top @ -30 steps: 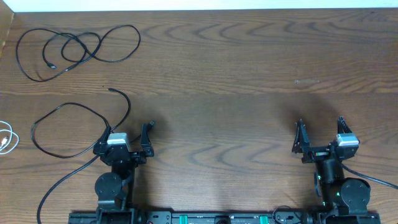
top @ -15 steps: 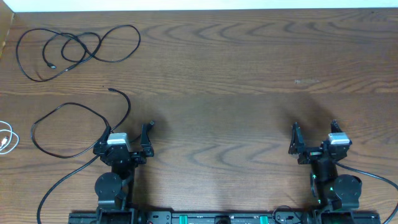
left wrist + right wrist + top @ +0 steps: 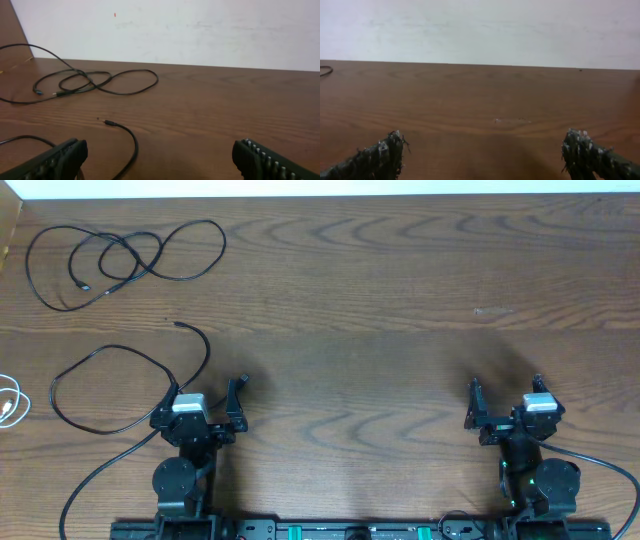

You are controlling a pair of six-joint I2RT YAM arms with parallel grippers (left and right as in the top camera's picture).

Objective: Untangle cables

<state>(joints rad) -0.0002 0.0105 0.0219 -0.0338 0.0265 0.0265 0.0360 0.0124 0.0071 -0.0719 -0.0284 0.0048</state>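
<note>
Left fingers [image 3: 238, 395] and right fingers [image 3: 474, 400] are held wide apart, empty; 1 looped black cable [image 3: 128, 252], 1 nearer black cable [image 3: 110, 347] and 1 white cable [image 3: 12, 408] are seen apart on the bench [image 3: 380, 300]

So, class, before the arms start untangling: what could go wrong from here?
The far black cable crosses itself in loops; tugging one end might tighten them. The near black cable runs beside the open left gripper, which could snag it. The white cable, partly outside the overhead view, may be missed.
</note>
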